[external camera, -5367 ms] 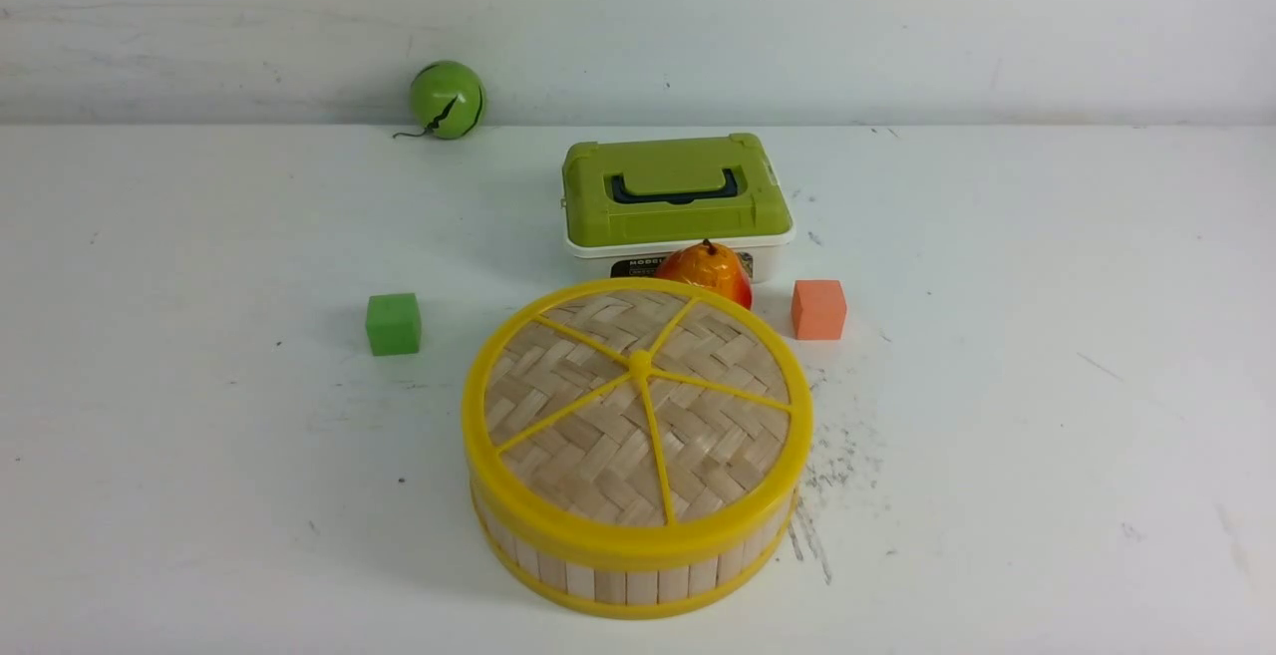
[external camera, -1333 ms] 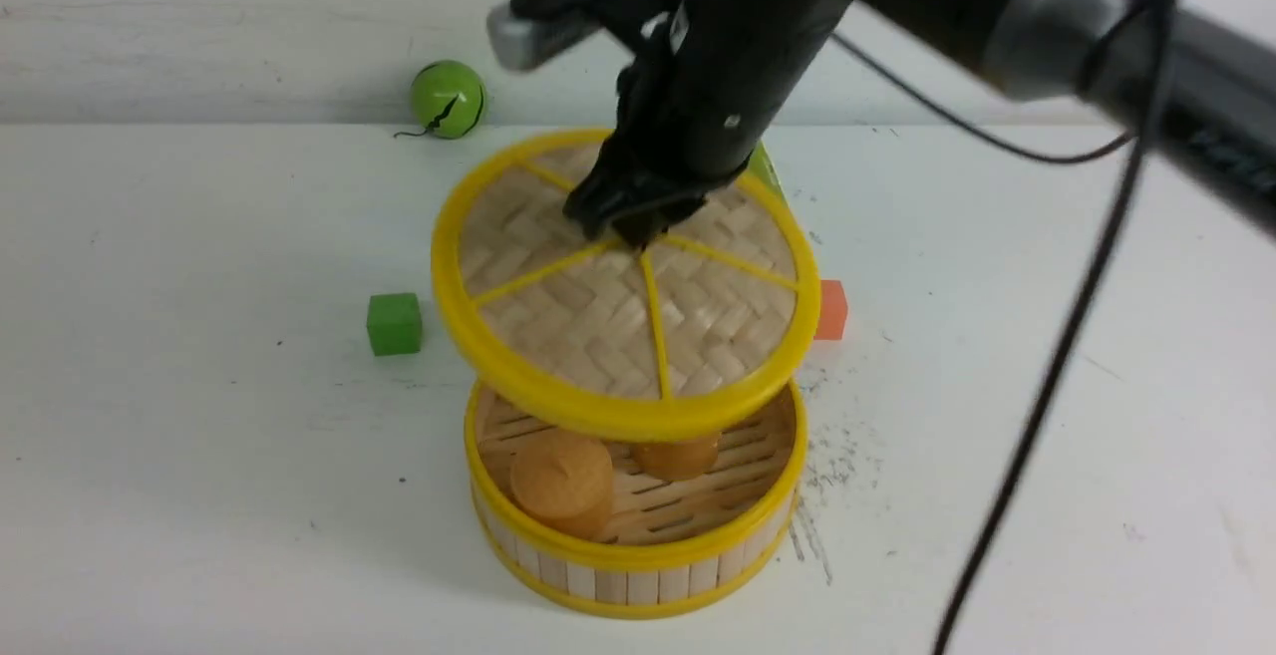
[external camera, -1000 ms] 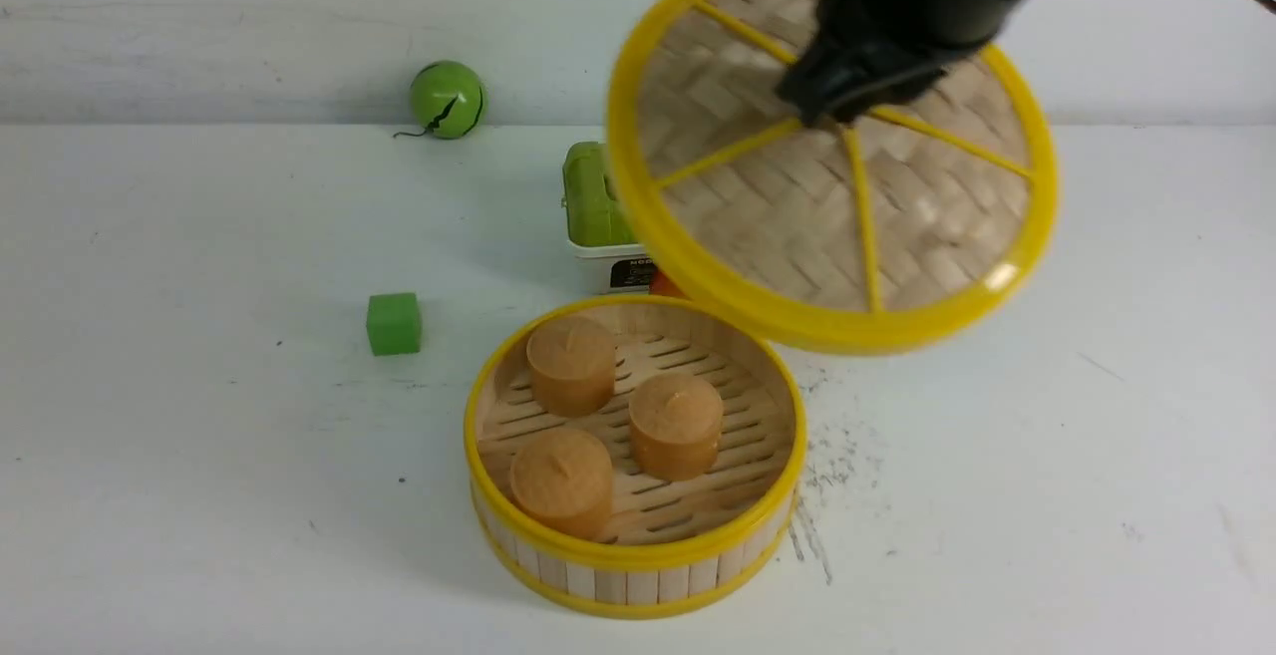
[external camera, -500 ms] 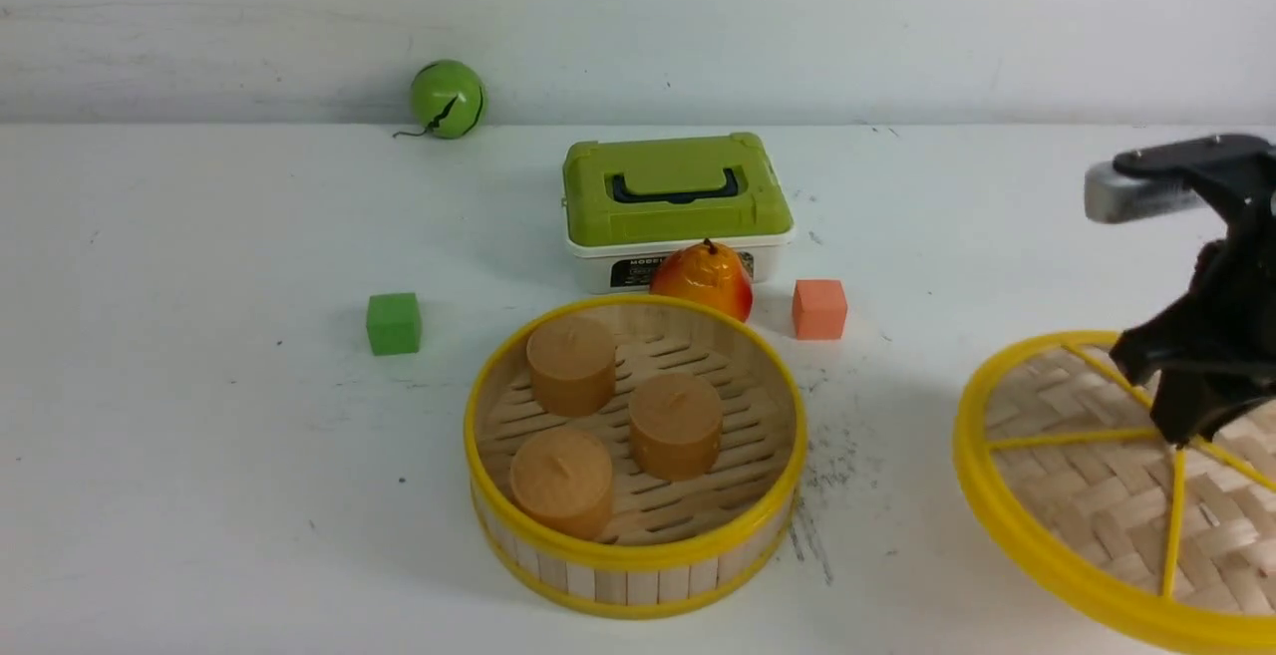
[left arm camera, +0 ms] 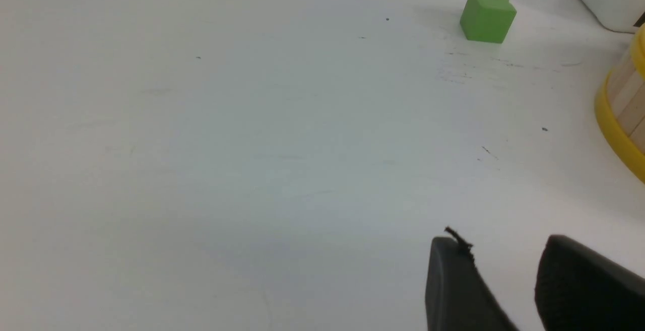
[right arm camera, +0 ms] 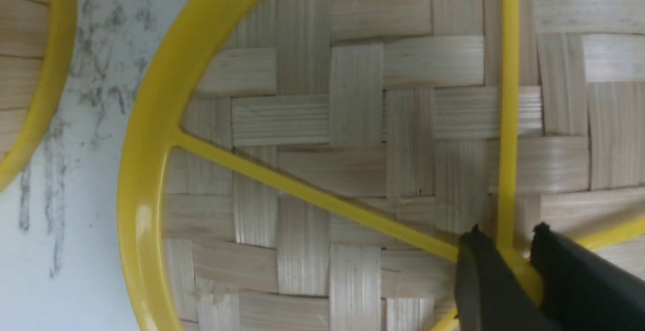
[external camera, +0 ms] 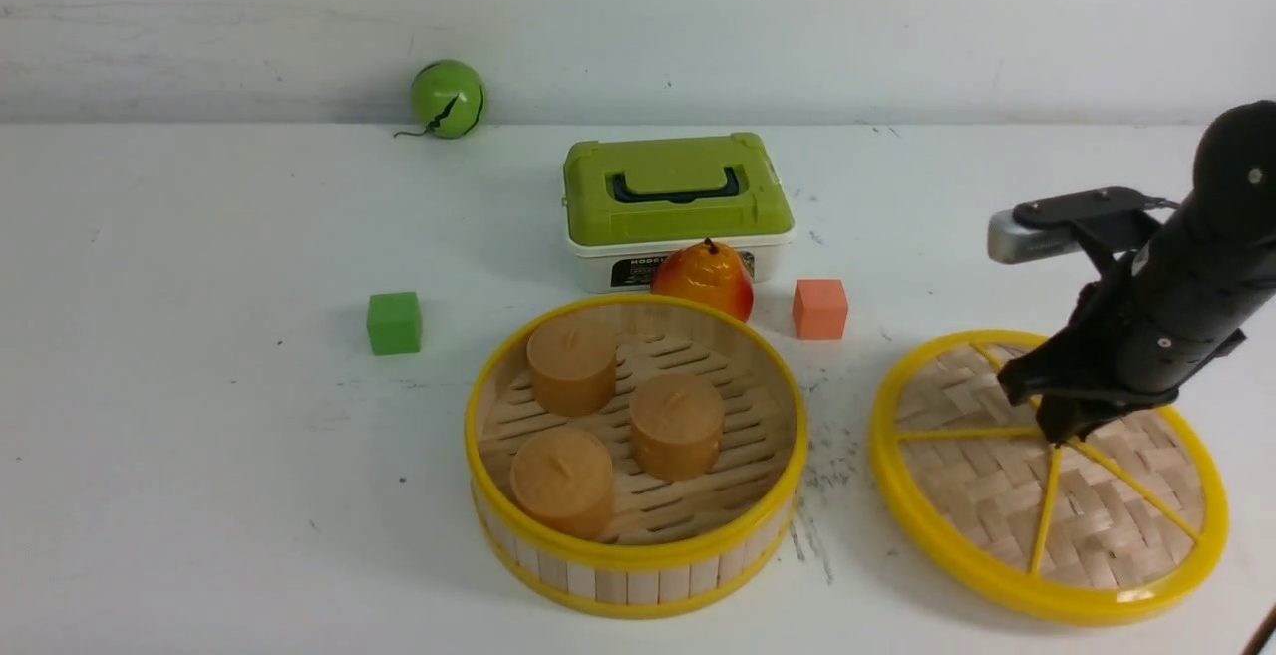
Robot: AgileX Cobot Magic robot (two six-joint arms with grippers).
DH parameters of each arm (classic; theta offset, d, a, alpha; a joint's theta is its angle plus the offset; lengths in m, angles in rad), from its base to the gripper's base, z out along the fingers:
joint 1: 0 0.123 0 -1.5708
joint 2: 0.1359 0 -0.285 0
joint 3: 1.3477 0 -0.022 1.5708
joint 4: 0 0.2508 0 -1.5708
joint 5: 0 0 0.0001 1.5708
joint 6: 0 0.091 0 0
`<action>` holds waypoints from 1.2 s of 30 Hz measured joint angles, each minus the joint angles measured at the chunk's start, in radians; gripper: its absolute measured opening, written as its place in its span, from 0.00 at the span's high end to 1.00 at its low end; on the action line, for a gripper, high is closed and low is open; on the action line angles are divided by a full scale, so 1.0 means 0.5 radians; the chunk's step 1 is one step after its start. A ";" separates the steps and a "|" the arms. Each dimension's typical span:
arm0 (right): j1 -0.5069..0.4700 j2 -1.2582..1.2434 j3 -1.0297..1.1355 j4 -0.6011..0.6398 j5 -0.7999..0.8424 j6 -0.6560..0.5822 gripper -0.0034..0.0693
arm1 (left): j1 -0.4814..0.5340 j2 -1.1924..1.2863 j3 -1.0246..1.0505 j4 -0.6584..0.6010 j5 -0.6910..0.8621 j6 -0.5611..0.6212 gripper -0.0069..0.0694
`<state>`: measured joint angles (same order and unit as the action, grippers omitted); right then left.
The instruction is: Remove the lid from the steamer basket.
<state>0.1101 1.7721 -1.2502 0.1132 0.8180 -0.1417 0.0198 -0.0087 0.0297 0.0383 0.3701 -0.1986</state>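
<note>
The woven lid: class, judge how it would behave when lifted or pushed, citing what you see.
The lid is probably stiff: its thick yellow rim and spokes brace the weave. It likely feels light for its width, being thin bamboo strips. Held only at the hub by the right pincer, it may tilt.

Pale lettering on a dark label, on the front of the white box well left of and beyond the right claw, is too small to read; a fruit hides part of it.
</note>
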 joint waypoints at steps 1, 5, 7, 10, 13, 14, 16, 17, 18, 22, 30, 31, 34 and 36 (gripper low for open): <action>0.000 0.038 0.000 0.000 -0.029 0.000 0.80 | 0.000 0.000 0.000 0.000 0.000 0.000 0.60; 0.000 0.090 0.000 -0.007 -0.050 0.002 0.69 | 0.000 0.000 0.000 0.000 0.000 0.000 0.60; 0.000 0.097 0.000 -0.005 -0.053 0.002 0.60 | 0.000 0.000 0.000 0.000 0.000 0.000 0.60; 0.000 0.100 -0.051 0.008 0.038 0.006 0.47 | 0.000 0.000 0.000 0.000 0.000 0.000 0.60; 0.000 0.073 -0.123 0.053 0.201 0.006 0.42 | 0.000 0.000 0.000 0.000 0.000 0.000 0.60; 0.000 0.026 -0.134 0.085 0.246 0.004 0.41 | 0.000 0.000 0.000 0.000 0.000 0.000 0.60; 0.000 -0.092 -0.136 0.144 0.300 -0.019 0.43 | 0.000 0.000 0.000 0.000 0.000 0.000 0.60; 0.000 -0.197 -0.129 0.188 0.305 -0.037 0.45 | 0.000 0.000 0.000 0.000 0.000 0.000 0.60; 0.000 -0.217 -0.129 0.195 0.305 -0.041 0.46 | 0.000 0.000 0.000 0.000 0.000 0.000 0.60; 0.000 -0.662 -0.009 0.306 0.201 -0.087 0.61 | 0.000 0.000 0.000 0.000 0.000 0.000 0.60; 0.000 -1.513 0.547 0.336 -0.119 -0.099 0.87 | 0.000 0.000 0.000 0.000 0.000 0.000 0.60; 0.000 -1.592 0.616 0.336 -0.157 -0.099 0.89 | 0.000 0.000 0.000 0.000 0.000 0.000 0.60; 0.000 -1.867 0.787 0.336 -0.291 -0.099 0.91 | 0.000 0.000 0.000 0.000 0.000 0.000 0.60; 0.000 -2.004 0.877 0.336 -0.381 -0.101 0.92 | 0.000 0.000 0.000 0.000 0.000 0.000 0.60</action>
<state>0.1101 0.7703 -0.8116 0.2811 0.6274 -0.1921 0.0198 -0.0087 0.0297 0.0383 0.3701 -0.1986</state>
